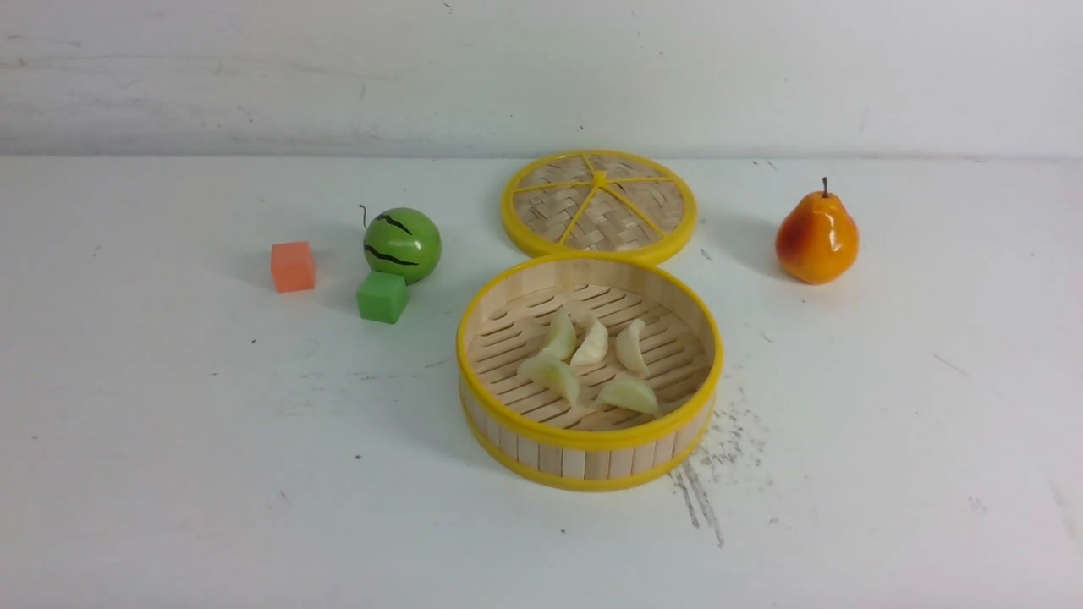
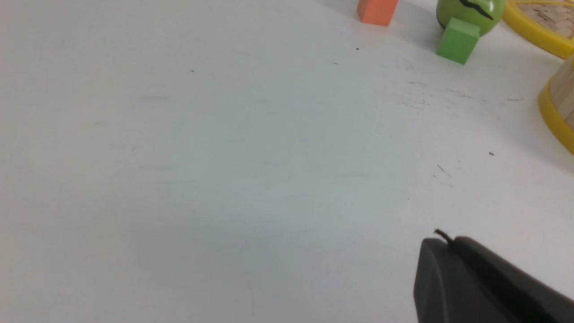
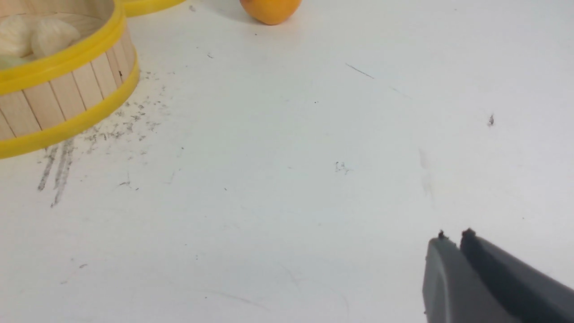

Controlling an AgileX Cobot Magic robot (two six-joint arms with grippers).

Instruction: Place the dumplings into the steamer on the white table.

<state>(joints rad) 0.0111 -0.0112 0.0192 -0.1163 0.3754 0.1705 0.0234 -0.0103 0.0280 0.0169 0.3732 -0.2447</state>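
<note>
All five dumplings (image 1: pixel 592 359) lie inside the steamer (image 1: pixel 590 444), clustered near the middle of its slatted floor. The steamer stands on the white table (image 1: pixel 169 440), with its lid (image 1: pixel 599 205) flat just behind it, rims about touching. To the robot's left sit an orange cube (image 1: pixel 293 266), a green cube (image 1: pixel 382 296) and a green ball (image 1: pixel 403 244); a pear (image 1: pixel 816 237) stands to the right. Left gripper (image 2: pixel 441 240): fingers together, holding nothing, above bare table. Right gripper (image 3: pixel 454 237): fingers together, holding nothing, apart from the steamer. Neither arm appears in the front view.
</note>
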